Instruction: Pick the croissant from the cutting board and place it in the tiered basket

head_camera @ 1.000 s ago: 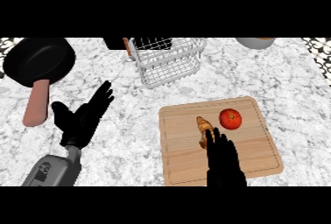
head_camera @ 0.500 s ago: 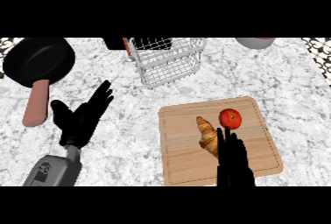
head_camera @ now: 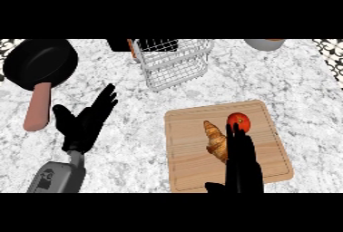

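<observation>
1. Croissant (head_camera: 216,141) lies on the board (head_camera: 191,168), left of centre, its long axis running up and down the view, narrow end toward the basket.
2. Tomato (head_camera: 239,122) sits on the same board, just beside the croissant's upper right. Whether the two touch cannot be told.
3. Right hand (head_camera: 242,168) comes in from the lower edge over the board, fingers (head_camera: 236,138) straight and together, grasping nothing. It lies along the croissant's right side and covers its lower end. The tips reach the tomato's lower edge.
4. Contact between hand and croissant: cannot tell from this angle.
5. Left hand (head_camera: 81,124) is released, fingers spread and pointing up, over bare counter (head_camera: 308,90) left of the board and well apart from it. Its grey forearm shows below.
6. Basket (head_camera: 171,63), white wire, stands at the top centre, above the board and apart from it.
7. Black pan (head_camera: 39,61) is at the upper left, its pinkish handle pointing down toward the left hand.
</observation>
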